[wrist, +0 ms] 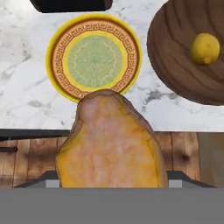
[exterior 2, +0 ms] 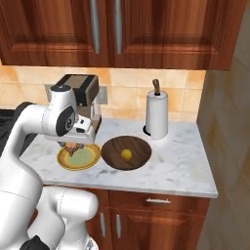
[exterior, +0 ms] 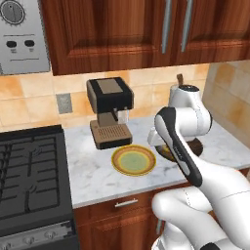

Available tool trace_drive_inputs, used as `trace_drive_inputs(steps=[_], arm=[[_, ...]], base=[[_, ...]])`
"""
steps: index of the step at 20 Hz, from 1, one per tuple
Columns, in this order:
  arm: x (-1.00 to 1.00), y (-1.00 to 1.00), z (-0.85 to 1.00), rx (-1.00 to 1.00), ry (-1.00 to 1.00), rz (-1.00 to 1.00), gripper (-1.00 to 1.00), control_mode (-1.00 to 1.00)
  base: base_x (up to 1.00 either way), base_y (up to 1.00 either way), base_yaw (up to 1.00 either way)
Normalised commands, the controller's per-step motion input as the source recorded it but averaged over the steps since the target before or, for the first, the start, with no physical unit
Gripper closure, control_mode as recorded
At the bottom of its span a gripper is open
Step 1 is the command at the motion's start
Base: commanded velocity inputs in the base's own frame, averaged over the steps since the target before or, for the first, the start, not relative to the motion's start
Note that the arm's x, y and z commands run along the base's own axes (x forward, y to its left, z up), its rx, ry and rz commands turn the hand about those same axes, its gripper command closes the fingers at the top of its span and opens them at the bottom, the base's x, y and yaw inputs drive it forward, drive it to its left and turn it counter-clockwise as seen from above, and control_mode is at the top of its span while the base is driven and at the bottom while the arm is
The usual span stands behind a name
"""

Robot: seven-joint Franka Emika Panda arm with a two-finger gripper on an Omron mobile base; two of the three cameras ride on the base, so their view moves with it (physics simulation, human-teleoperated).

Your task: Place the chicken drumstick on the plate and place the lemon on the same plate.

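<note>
The gripper (exterior 2: pixel 73 145) is clamped on the chicken drumstick (wrist: pixel 111 140), apparently over the plate (wrist: pixel 57 52) at upper centre of the hand view — released off-centre, it could roll off.

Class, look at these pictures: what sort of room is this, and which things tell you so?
A rendered home kitchen, most likely: a black gas stove beside a white marble counter, a brown-and-black coffee machine against the tiled wall, and dark wooden cabinets above.
</note>
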Motion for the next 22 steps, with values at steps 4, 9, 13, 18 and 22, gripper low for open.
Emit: trace_drive_inputs(steps=[4,9,13,18,22], arm=[[0.00,0.00,0.00,0.00,0.00,0.00,1.00,1.00],[0.00,0.00,0.00,0.00,0.00,0.00,1.00,1.00],[0.29,0.00,-0.10,0.00,0.00,0.09,1.00,-1.00],[0.37,0.29,-0.29,0.00,0.00,0.05,1.00,-1.00],[0.19,0.47,-0.39,0.00,0.00,0.00,1.00,-1.00]], base=[[0.48,0.00,0.00],[0.47,0.00,0.01],[0.12,0.00,0.02],[0.00,0.00,0.00],[0.00,0.00,0.00]])
